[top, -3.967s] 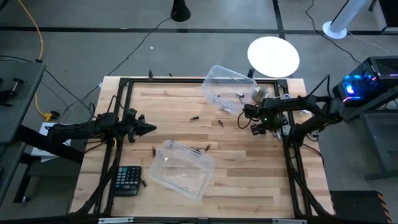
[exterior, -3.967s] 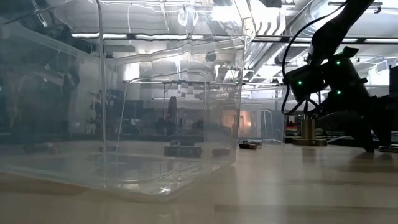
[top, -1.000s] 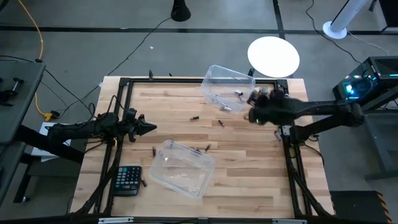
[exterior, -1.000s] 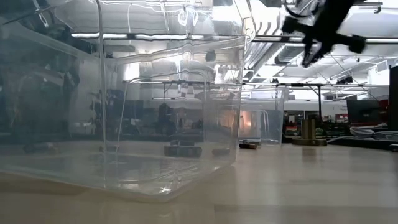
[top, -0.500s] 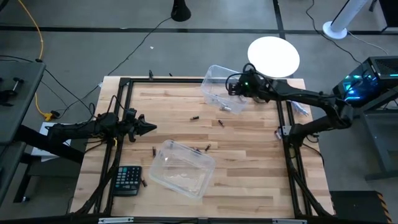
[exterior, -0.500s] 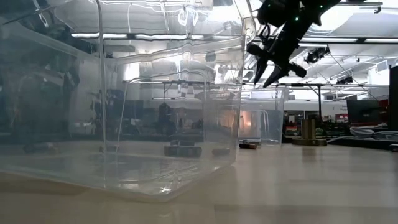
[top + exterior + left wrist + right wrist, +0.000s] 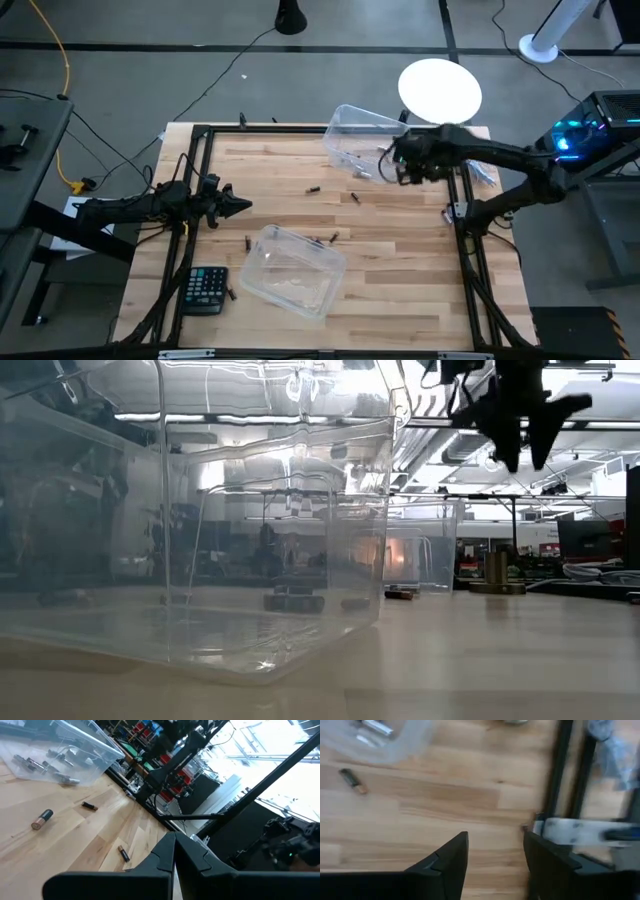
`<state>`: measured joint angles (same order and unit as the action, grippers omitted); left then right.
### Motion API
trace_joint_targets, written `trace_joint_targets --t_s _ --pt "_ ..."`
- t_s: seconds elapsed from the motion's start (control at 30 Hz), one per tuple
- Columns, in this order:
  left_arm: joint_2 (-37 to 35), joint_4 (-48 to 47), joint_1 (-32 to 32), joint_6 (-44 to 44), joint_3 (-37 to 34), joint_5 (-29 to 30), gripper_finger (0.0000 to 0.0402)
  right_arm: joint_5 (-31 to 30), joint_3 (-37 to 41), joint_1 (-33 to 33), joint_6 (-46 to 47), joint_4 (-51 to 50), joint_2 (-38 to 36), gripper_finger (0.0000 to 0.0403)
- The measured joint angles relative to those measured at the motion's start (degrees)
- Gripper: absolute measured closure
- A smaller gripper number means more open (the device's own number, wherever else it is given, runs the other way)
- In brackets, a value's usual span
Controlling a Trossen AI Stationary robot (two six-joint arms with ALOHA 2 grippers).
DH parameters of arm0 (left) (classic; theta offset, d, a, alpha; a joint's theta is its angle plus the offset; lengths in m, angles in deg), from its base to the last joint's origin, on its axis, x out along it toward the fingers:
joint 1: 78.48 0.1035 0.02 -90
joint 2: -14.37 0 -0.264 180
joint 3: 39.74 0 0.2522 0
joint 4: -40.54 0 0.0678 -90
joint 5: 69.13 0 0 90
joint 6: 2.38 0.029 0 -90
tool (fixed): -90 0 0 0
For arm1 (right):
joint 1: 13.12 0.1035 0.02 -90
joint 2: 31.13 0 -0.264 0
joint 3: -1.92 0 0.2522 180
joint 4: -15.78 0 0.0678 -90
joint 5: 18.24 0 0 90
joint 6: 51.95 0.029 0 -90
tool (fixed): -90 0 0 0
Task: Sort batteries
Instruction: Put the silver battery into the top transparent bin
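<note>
The right pincer (image 7: 391, 166) hung with its fingers apart and empty, raised above the counter (image 7: 400, 270) at the far clear bin (image 7: 362, 140), where several batteries (image 7: 364, 173) lay, just beside it. Other batteries (image 7: 354, 197) lay loose on the wood between the two bins, well apart from it. The left pincer (image 7: 240, 206) waited pressed together at the counter's left side.

Pale striped wooden plank desk (image 7: 400, 260), black frame rails. Two clear colourless plastic bins (image 7: 292, 270). Small dark brown cylinder batteries (image 7: 354, 197), some silvery grey. Black flat calculator (image 7: 206, 289), light keys. Black claws (image 7: 492, 855).
</note>
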<state>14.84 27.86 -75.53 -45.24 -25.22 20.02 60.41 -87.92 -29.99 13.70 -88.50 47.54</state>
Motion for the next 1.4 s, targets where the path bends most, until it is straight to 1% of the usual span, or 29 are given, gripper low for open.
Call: trace_joint_targets --t_s 0.1,0.17,0.27,0.33,0.47,0.5,0.57,0.67,0.73,0.8,0.9,0.97,1.03,1.13,1.23,1.4 --pt "0.0 0.02 -0.01 0.0 0.0 0.01 0.0401 3.08 7.04 0.89 4.73 6.19 0.43 0.0232" --pt "0.0 0.02 -0.01 0.01 0.0 -0.02 0.0401 3.41 12.23 0.86 8.53 6.98 2.05 0.0247" --pt "0.0 -0.03 -0.01 -0.01 0.0 -0.02 0.0401 1.72 20.11 0.31 17.29 5.78 3.57 0.0283" --pt "0.0 -0.01 -0.01 0.02 0.02 -0.02 0.0401 0.76 24.22 -0.39 21.22 8.49 3.28 0.0314" --pt "0.0 0.02 0.0 0.0 0.02 -0.03 0.0401 -2.37 31.59 -0.12 32.81 16.0 3.39 0.0387" --pt "0.0 0.02 -0.01 0.02 0.01 -0.02 0.0401 -3.15 33.21 0.01 35.73 18.16 3.51 0.0394" --pt "0.0 0.02 0.0 0.01 0.0 0.0 0.0401 -4.06 36.12 0.42 42.89 20.69 4.15 0.0393" --pt "0.05 -0.03 -0.01 -0.01 0.0 0.09 0.0401 -9.62 34.9 0.88 50.99 18.24 7.19 0.04" --pt "0.24 -0.18 -0.01 0.02 -0.02 0.03 0.0401 -11.09 35.09 0.75 53.25 17.46 9.41 0.04" --pt "0.43 0.05 -0.01 0.0 -0.02 -0.1 0.0401 -10.44 35.02 0.72 52.27 17.94 12.26 0.0402" --pt "0.42 -0.02 -0.01 -0.01 -0.02 -0.13 0.0401 -2.92 35.01 2.02 49.68 18.71 17.48 0.0402" --pt "0.44 0.01 0.01 -0.01 -0.02 -0.12 0.0401 -1.15 34.97 4.06 50.68 18.33 20.35 0.0402" --pt "0.44 0.0 -0.01 -0.01 -0.02 -0.11 0.0401 -1.9 34.95 5.4 53.17 17.6 21.98 0.0402" --pt "0.44 -0.01 -0.01 -0.01 -0.02 -0.1 0.0401 -4.88 34.84 5.42 56.87 17.12 23.57 0.0402" --pt "0.44 -0.01 -0.01 0.01 -0.02 -0.09 0.0401 -6.87 34.84 3.27 57.99 16.88 25.79 0.0403" --pt "0.44 -0.03 -0.01 -0.01 -0.02 -0.08 0.0401 -7.33 34.66 0.76 58.26 16.25 31.52 0.0403"
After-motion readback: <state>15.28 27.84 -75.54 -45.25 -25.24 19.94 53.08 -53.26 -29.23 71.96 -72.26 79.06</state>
